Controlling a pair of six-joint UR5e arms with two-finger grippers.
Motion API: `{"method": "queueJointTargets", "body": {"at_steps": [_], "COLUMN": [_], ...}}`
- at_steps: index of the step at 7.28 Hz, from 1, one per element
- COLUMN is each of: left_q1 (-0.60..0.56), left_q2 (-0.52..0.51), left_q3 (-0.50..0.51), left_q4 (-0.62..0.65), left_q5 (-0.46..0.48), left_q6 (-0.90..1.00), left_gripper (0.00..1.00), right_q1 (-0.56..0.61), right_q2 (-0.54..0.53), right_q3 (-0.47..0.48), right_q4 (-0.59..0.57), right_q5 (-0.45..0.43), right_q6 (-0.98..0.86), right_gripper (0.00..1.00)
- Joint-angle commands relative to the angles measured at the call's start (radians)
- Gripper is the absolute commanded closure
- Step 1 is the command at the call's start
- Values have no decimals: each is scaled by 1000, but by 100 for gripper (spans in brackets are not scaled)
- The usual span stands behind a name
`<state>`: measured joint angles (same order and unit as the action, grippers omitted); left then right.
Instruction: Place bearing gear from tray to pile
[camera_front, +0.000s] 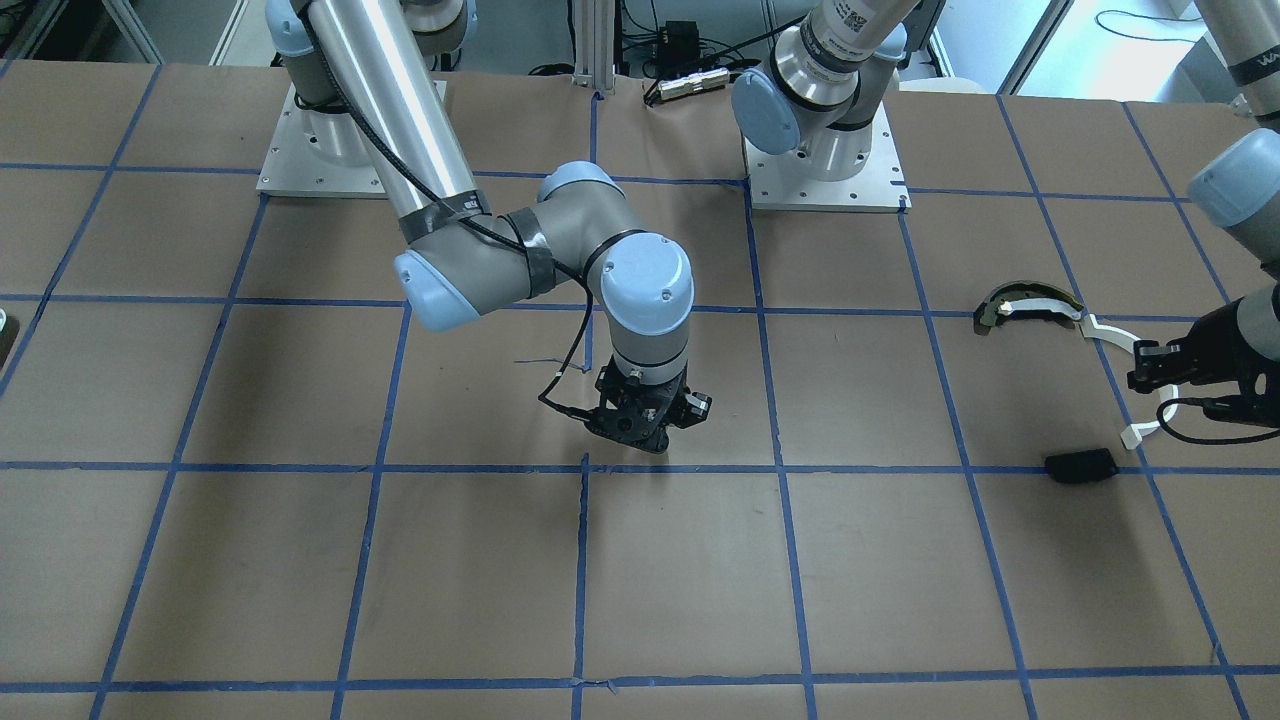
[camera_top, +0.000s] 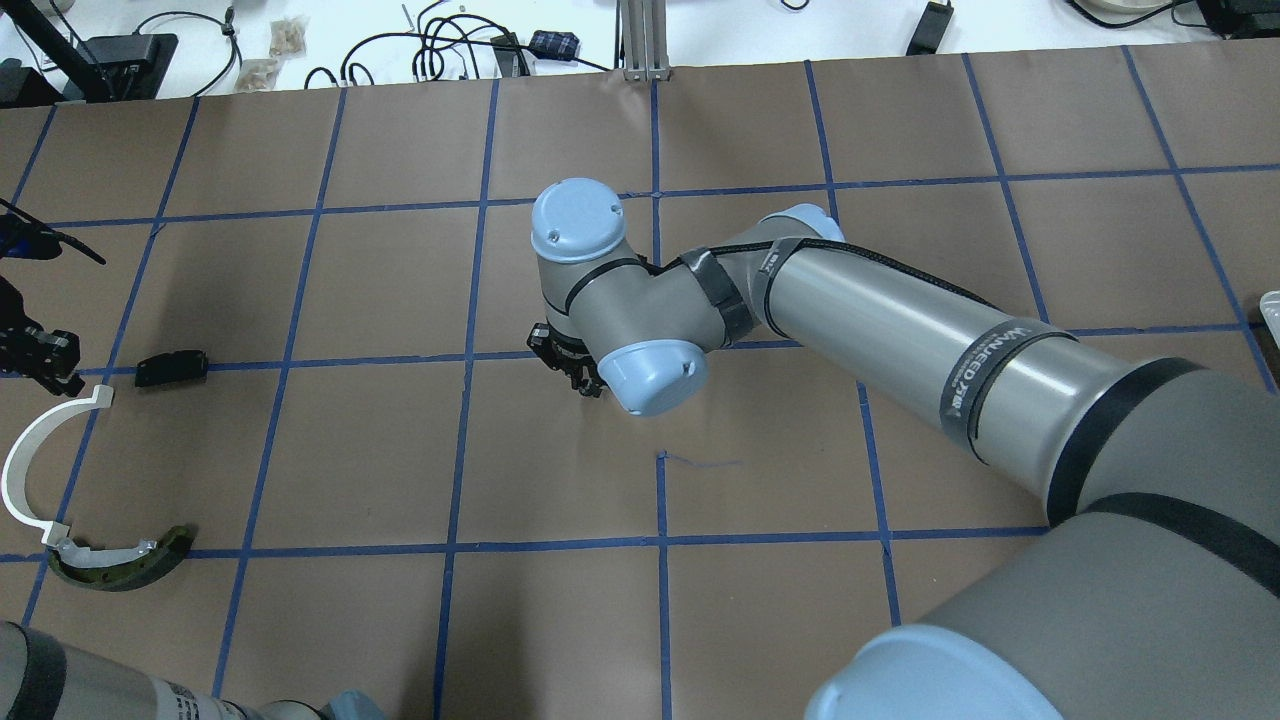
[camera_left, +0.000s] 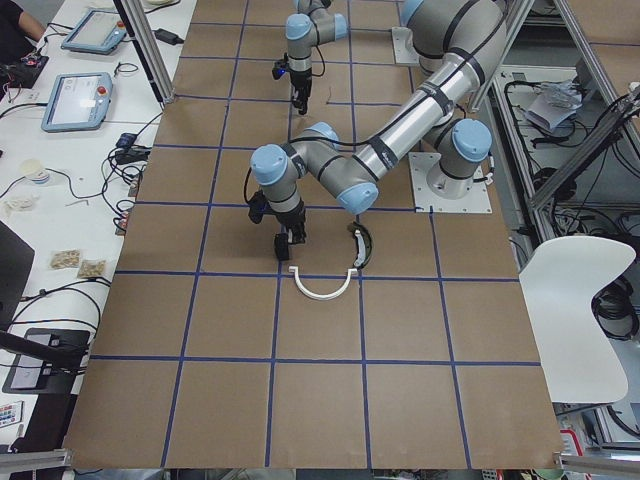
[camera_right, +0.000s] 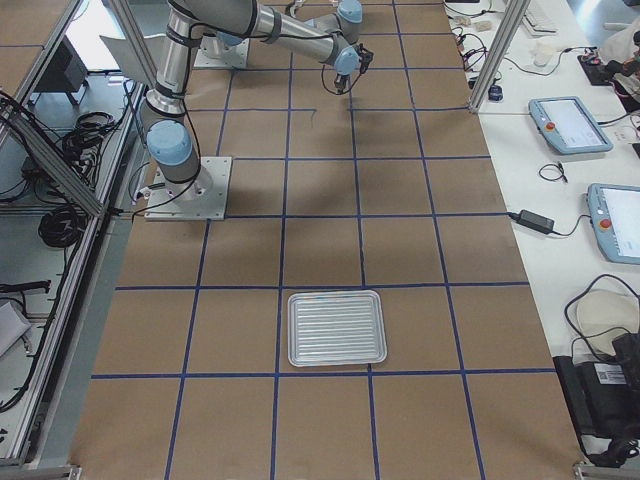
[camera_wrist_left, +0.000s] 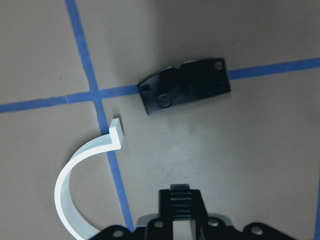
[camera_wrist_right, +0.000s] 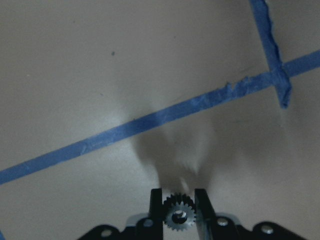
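Note:
A small toothed bearing gear (camera_wrist_right: 180, 218) is clamped between the fingers of my right gripper (camera_wrist_right: 179, 204), which hangs just above the paper near the table's middle (camera_front: 640, 428) (camera_top: 568, 362). The pile lies at my left end: a white curved arc (camera_top: 30, 450) (camera_wrist_left: 80, 170), a dark curved piece with a yellowish edge (camera_top: 120, 565) (camera_front: 1020, 300) and a flat black plate (camera_top: 172, 368) (camera_wrist_left: 185, 90). My left gripper (camera_wrist_left: 180, 194) (camera_front: 1140, 365) hovers over the arc's end, shut on a small toothed part. The tray (camera_right: 336, 328) at the right end has nothing in it.
Brown paper with a blue tape grid covers the table (camera_front: 700, 580). The two arm base plates (camera_front: 825, 175) stand at the robot's edge. Cables and tablets lie on a side bench (camera_right: 570, 125) beyond the far edge.

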<state>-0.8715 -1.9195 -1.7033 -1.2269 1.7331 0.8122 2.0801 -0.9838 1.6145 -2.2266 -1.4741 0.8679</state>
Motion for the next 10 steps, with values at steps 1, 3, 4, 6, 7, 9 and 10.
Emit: {"method": "queueJointTargets", "body": {"at_steps": [1, 3, 4, 6, 7, 9, 10], "left_q1": [12, 14, 14, 22, 22, 16, 3], "left_q2": [-1, 2, 1, 8, 17, 27, 27], "left_q3": [-31, -53, -55, -53, -52, -41, -39], "left_q4": [-6, -9, -17, -66, -88, -115, -121], "left_q5": [2, 29, 29, 29, 28, 28, 14], "left_q6": [7, 4, 5, 4, -1, -1, -40], "left_gripper": [100, 99, 93, 0, 0, 0, 0], "right_q1": [-15, -105, -240, -519, -593, -493, -430], "right_q2": [-67, -119, -177, -361, -460, -557, -593], "right_q3": [2, -5, -8, -25, -94, -142, -113], "right_q4": [33, 125, 216, 437, 572, 729, 720], "right_q5": [0, -12, -15, -18, -17, -98, -91], "right_q6": [-19, -189, -407, -841, -901, -820, -729], "right_gripper": [0, 0, 0, 0, 0, 0, 0]}}
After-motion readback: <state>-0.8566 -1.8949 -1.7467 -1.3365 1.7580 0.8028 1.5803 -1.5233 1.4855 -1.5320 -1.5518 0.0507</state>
